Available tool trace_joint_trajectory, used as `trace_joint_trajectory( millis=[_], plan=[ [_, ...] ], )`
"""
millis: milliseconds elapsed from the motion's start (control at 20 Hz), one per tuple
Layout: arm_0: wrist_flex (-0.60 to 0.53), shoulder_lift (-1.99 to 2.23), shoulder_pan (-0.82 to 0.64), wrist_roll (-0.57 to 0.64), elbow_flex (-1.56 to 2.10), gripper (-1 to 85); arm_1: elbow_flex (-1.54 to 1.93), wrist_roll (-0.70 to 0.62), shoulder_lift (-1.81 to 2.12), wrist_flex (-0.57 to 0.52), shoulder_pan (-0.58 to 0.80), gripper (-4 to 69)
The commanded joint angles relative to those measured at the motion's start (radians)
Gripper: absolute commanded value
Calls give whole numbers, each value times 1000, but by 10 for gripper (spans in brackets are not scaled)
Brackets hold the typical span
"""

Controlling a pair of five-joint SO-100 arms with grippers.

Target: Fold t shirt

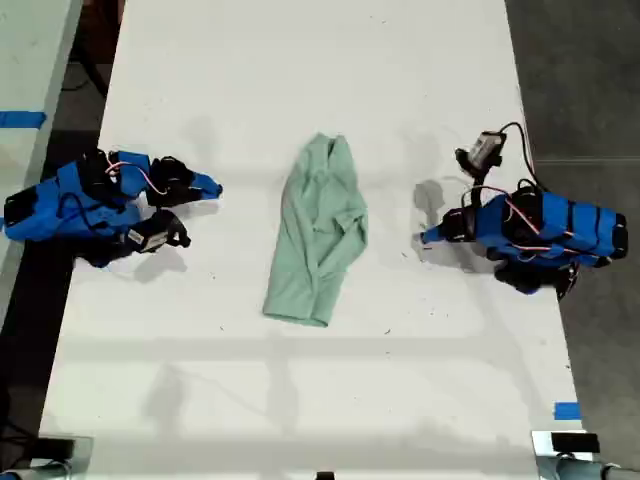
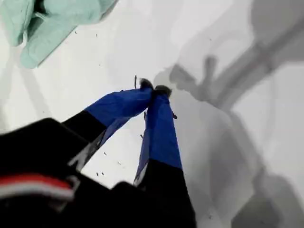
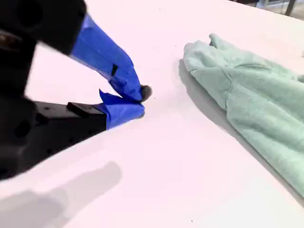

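The pale mint-green t shirt (image 1: 318,235) lies crumpled in a long, narrow bundle on the middle of the white table (image 1: 300,60). My first gripper (image 1: 425,238) rests on the table at the exterior view's right, shut and empty, pointing at the shirt with a gap between. Its wrist view shows the closed blue jaws (image 2: 154,89) and a corner of the t shirt (image 2: 52,19) beyond. My second gripper (image 1: 215,187) lies at the exterior view's left, also shut on nothing. The t shirt (image 3: 251,90) sits a short way from its tips (image 3: 141,99).
Blue tape (image 1: 567,410) marks the table near its front corner on the exterior view's right. A second table with blue tape (image 1: 20,118) stands past the table edge on the exterior view's left. Dark floor (image 1: 580,80) lies past the edge on the exterior view's right.
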Motion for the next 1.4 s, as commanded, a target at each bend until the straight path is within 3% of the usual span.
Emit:
trace_joint_trajectory(
  millis=[0,150,250,350,450,600,800,1050,1250,1300,1350],
  plan=[
    [-259,2,209,5,34,-4,-106,295,-60,-23,-144,9],
    [-307,-304,212,-8,-155,-4,-479,390,-624,-43,-176,8],
    [-302,-833,281,-9,-522,-4,-755,459,-976,-46,-236,8],
    [-104,-1424,356,15,-1063,-3,-959,514,-1186,-48,-304,64],
    [84,-1848,419,95,-1537,69,-1126,554,-1353,-38,-370,119],
    [227,-2118,505,118,-1901,184,-1373,575,-1603,14,-433,208],
    [253,-2168,589,69,-1954,179,-1724,555,-1936,101,-471,355],
    [291,-2229,667,-52,-1953,186,-1873,520,-2108,101,-468,360],
    [288,-2514,601,-40,-2036,204,-1876,517,-2138,77,-476,357],
    [288,-2600,601,-15,-2140,169,-1875,514,-2148,71,-476,356],
    [293,-2666,606,-9,-2233,47,-1875,509,-2158,61,-476,353]
  ],
)
